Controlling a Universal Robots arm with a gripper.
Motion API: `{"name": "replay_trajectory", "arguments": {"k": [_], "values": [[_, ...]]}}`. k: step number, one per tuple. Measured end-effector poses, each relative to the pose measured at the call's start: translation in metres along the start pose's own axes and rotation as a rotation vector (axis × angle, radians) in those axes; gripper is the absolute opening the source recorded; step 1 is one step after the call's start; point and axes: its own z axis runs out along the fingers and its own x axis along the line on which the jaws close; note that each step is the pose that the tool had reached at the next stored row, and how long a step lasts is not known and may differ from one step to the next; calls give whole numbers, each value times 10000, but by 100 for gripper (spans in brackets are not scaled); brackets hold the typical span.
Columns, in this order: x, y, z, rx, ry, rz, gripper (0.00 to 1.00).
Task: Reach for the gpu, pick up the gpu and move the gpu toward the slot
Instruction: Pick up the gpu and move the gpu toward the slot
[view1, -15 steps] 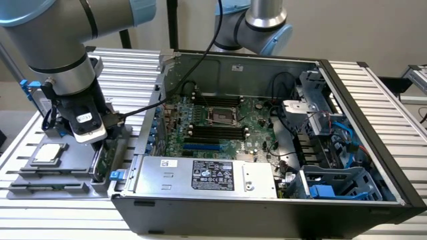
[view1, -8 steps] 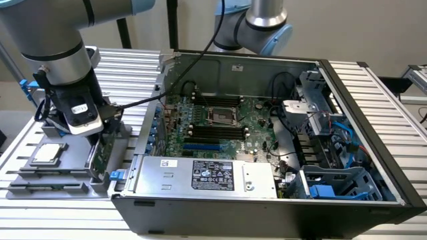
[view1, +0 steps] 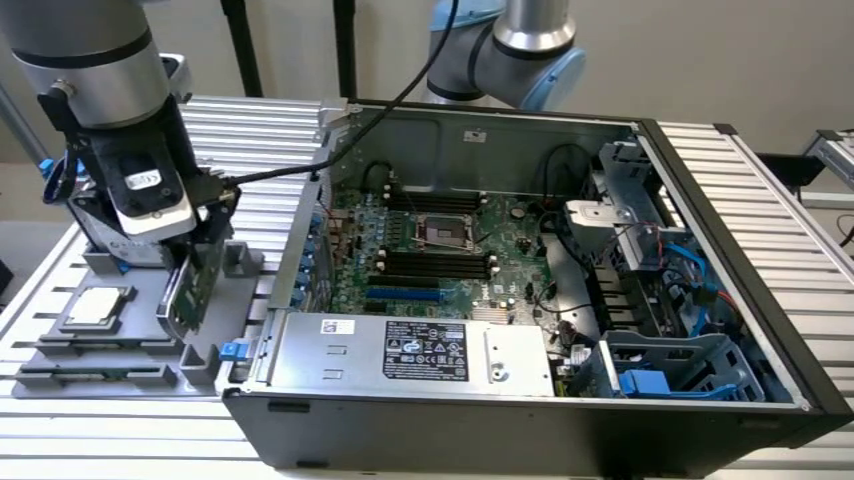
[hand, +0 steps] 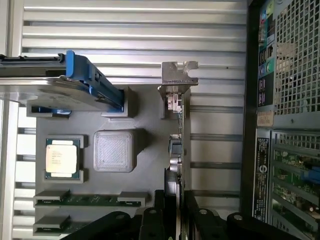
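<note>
gpu: green card standing on edge in the grey holder on the tabletop, just beside the open computer case and outside it.
Bracket: silver, at the card's end farthest from the tool.
Tool: low over the card, astride its upper edge; whether it clamps the card cannot be told.
Handling: likely light, stiff and thin; components and edge contacts are probably fragile.
Hold: best judged across the flat board faces near the upper edge, squarely, clear of the contacts.
</note>
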Motion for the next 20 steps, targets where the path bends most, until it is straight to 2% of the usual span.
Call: {"name": "replay_trajectory", "arguments": {"k": [10,15,20], "values": [[-111,10,-459,2,29,1,27],[-223,14,-688,0,40,1,27],[-395,18,-923,-14,55,-7,27]]}}
